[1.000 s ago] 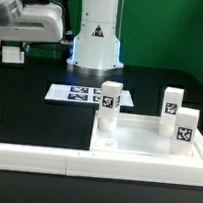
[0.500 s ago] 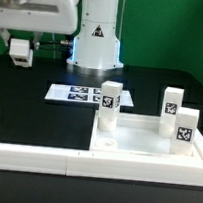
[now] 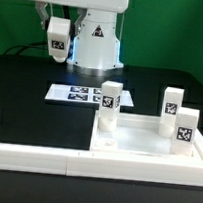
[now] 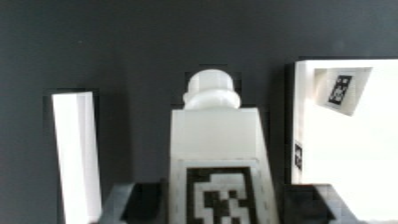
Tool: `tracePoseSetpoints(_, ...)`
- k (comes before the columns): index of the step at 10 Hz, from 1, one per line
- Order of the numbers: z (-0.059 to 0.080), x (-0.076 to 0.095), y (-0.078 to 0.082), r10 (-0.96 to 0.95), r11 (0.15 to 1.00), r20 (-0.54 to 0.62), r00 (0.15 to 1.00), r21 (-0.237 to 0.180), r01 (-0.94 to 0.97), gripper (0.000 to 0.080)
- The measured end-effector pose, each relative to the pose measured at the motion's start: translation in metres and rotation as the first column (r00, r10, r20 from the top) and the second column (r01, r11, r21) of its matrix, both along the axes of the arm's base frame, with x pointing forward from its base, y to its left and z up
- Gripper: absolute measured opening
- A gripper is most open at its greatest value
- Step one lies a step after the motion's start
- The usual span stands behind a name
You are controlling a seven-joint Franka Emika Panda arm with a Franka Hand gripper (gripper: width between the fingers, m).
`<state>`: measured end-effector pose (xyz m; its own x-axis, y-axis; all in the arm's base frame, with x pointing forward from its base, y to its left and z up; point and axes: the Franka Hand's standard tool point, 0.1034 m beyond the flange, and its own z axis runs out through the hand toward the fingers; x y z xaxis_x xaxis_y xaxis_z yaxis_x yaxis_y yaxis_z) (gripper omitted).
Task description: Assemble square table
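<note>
My gripper (image 3: 58,27) hangs high at the back on the exterior view's left, shut on a short white tagged leg (image 3: 58,38). In the wrist view the leg (image 4: 217,125) sticks out from between the dark fingers (image 4: 150,203), round tip away from the camera and tag facing it; the gripper (image 4: 217,205) is closed on its tagged end. The square table slab (image 3: 136,141) lies at the front right. Three tagged legs stand on it: one at its far left corner (image 3: 111,100), two on its right side (image 3: 172,104) (image 3: 185,132). A round socket (image 3: 105,145) shows at its near left corner.
The marker board (image 3: 82,93) lies flat behind the slab. The long low white border wall (image 3: 34,157) runs along the front. The robot's white base (image 3: 97,39) stands at the back. In the wrist view a white tagged surface (image 4: 342,120) and a white strip (image 4: 71,150) lie below.
My gripper has moved toward the exterior view's right and closer to the robot base, carrying the leg. The slab and its three legs have not moved.
</note>
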<state>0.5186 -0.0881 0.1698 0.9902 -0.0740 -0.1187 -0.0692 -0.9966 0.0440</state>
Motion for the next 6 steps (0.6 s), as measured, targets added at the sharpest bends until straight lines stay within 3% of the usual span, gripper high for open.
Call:
tracePoseSetpoints(2,-0.001,0.010,-0.002,0.014,1.000,0.176,0.984,-0.025,-0.009,0.0290)
tracePoseSetpoints(4,-0.005,0.009,-0.001,0.011,0.999,0.315,0.949,-0.042,0.003,0.0290)
tracePoseSetpoints(6,-0.012,0.030,0.029,-0.001,0.999,0.471,0.882,-0.047,0.026,0.0290)
